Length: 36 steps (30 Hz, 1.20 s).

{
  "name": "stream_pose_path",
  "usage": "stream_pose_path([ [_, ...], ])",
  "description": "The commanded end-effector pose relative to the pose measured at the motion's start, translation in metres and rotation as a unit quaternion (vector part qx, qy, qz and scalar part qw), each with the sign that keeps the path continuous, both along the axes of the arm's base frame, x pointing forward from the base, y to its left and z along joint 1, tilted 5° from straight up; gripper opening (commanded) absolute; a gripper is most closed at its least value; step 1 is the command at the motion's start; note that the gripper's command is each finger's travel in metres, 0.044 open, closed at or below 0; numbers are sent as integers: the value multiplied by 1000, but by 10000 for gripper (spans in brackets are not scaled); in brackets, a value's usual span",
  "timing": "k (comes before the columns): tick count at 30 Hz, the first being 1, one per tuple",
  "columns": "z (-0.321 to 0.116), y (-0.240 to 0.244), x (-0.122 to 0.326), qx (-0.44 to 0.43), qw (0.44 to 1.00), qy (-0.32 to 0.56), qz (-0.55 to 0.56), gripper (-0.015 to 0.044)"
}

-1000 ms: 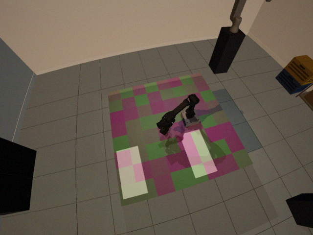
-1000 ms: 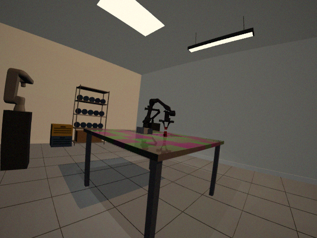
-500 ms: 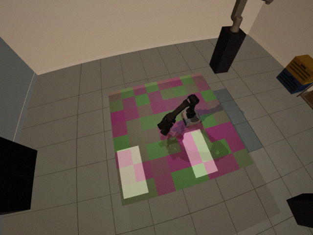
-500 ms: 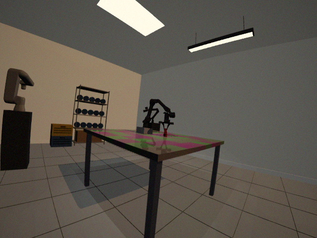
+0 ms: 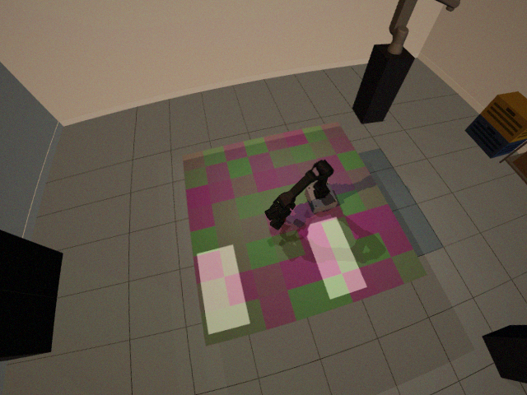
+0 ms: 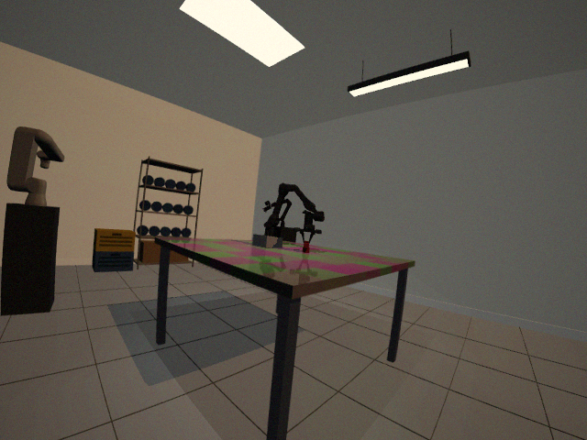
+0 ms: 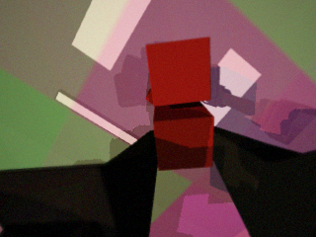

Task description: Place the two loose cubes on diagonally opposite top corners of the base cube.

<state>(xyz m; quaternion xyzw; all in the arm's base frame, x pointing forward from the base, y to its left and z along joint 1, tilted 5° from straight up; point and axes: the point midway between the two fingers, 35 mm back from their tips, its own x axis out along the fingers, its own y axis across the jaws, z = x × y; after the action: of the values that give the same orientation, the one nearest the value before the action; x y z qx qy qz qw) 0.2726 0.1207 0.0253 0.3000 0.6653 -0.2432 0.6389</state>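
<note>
Two dark fingers close from either side on a red cube, which sits clamped between them in the wrist view, so the gripper is loaded and not free. Just past the held cube, at twelve o'clock from the fingers in that view, lies a second red cube; its near edge meets the top edge of the held one in the picture, and a thin dark line between them suggests the held cube is barely apart from it, though actual contact cannot be told. That second one is the task's other loose cube, on top of the base cube, and a third red cube shows too, its corner peeking out at the left beneath the other two. In my judgement the coming move turns on this offset: the other loose cube lies forward of the fingers, its faces turned slightly from those of the held cube, and the carried cube, already at its corner, wants only to be set down and released. Farther out, the checked pink and green table top spreads at all hours around them. From the exterior view the gripper hangs low over the table, a red speck at its tip.
</note>
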Motion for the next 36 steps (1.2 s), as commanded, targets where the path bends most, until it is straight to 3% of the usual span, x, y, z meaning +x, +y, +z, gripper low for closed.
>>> stream_pose_path([
  [1, -6, 1, 0, 1, 1000, 1, -2, 105],
  [26, -8, 1, 0, 1, 1000, 1, -2, 105],
  [30, -8, 1, 0, 1, 1000, 1, -2, 205],
  [36, -6, 1, 0, 1, 1000, 1, -1, 205],
])
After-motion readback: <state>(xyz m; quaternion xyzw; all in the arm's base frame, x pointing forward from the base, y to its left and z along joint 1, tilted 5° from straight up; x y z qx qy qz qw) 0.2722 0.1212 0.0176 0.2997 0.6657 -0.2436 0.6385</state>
